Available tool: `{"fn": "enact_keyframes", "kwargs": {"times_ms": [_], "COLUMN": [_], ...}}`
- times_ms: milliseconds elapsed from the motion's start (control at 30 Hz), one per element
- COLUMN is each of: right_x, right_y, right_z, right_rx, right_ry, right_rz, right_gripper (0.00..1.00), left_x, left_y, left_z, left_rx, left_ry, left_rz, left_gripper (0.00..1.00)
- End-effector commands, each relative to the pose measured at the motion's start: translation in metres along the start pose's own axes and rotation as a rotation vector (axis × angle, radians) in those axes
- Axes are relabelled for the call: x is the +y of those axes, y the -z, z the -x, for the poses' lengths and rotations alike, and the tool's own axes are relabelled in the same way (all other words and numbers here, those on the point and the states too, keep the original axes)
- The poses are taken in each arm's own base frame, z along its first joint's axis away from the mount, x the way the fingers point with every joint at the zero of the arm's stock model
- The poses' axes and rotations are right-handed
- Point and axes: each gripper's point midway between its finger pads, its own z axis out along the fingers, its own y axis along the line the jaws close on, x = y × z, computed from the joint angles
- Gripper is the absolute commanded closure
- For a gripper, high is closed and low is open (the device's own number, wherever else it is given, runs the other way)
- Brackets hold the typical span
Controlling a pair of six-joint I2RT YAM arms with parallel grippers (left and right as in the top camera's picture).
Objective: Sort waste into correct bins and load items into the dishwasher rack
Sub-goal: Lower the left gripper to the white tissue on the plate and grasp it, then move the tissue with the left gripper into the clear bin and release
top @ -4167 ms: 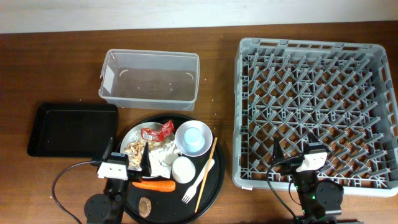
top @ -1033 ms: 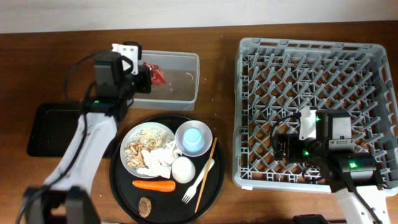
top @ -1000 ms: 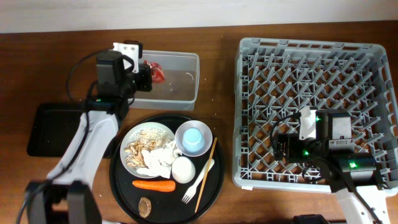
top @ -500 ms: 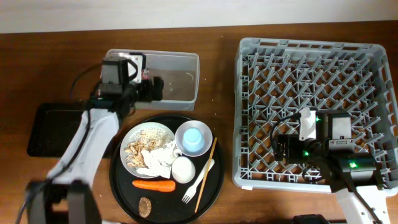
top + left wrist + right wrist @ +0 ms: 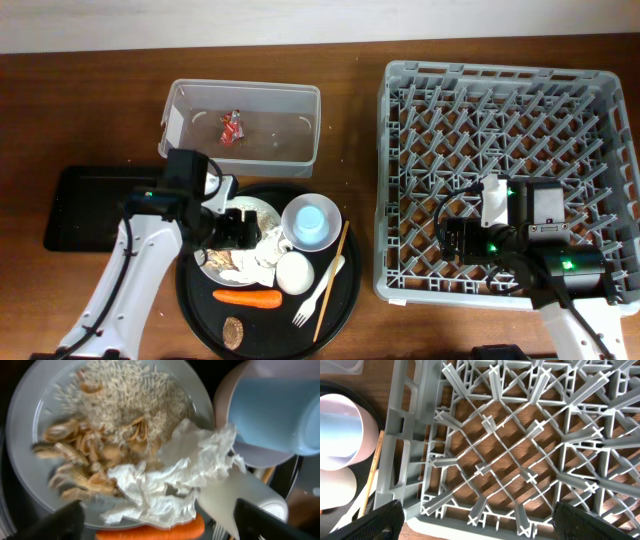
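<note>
Near the left edge of the surface the black tray (image 5: 100,205) is seen with nothing in it. In the tub (image 5: 300,130), near the middle, the wrapper (image 5: 231,125) is already lodged; that is judged the only sorting done. The left tool (image 5: 159,519) is held with its fingers apart above the plate (image 5: 30,435), and the tissue (image 5: 170,480) lies directly beneath it, not gripped. The rice (image 5: 125,405) is left on the plate. Near the front edge, on the round tray (image 5: 345,305), the carrot (image 5: 247,297) and lump (image 5: 234,331) are untouched. The bowl (image 5: 336,225), blue cup (image 5: 312,222), white cup (image 5: 294,272), fork (image 5: 318,290) and stick (image 5: 334,275) are not yet loaded. By the right edge the rack (image 5: 510,100) is empty. The right tool (image 5: 479,522) is held over its front left corner, fingers apart, with nothing gripped. Most of the task is judged to remain.
</note>
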Motion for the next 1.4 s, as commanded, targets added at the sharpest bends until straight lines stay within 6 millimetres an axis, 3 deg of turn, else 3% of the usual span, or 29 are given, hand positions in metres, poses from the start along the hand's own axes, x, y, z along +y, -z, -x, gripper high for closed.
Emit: {"fn": "enact_keyframes", "kwargs": {"times_ms": [0,433,467,600,767,800,900,1000,1233,1367], "right_x": [0.002,0.002,0.002,0.002,0.002,0.002,0.002,0.002,0.002,0.002], "right_y": [0.004,0.004,0.004,0.004,0.004,0.004,0.004,0.004,0.004,0.004], "right_z": [0.004,0.005,0.005,0.005,0.004,0.004,0.004,0.005,0.005,0.005], "right_rx": [-0.015,-0.016,-0.016,-0.016,-0.015,-0.015,-0.015,-0.016,-0.016,-0.016], "right_ry": [0.01,0.01,0.01,0.01,0.01,0.01,0.01,0.01,0.01,0.01], "right_rz": [-0.003,-0.003,-0.003,-0.003,-0.003,-0.003,-0.003,-0.003,-0.003,-0.004], "right_gripper": [0.02,0.02,0.02,0.02,0.02,0.02,0.02,0.02,0.02,0.02], "left_x": [-0.002,0.01,0.011,0.006,0.006,0.006,0.006,0.0,-0.023,-0.031], "left_y": [-0.02,-0.059,-0.06,-0.06,-0.06,-0.06,-0.058,-0.039,0.037,0.061], "left_z": [-0.013,-0.02,-0.017,-0.008,-0.008,-0.008,-0.008,0.002,0.036,0.057], "left_rx": [0.023,-0.019,-0.027,-0.062,-0.062,-0.062,-0.061,-0.084,-0.187,-0.261], "left_ry": [0.004,0.01,0.008,0.007,0.007,0.007,0.007,0.001,-0.031,-0.046], "left_rz": [-0.051,-0.043,-0.044,-0.069,-0.069,-0.069,-0.07,-0.071,-0.078,-0.086], "left_gripper": [0.2,0.21,0.26,0.63,0.94,0.99,0.99,0.99,0.99,0.99]}}
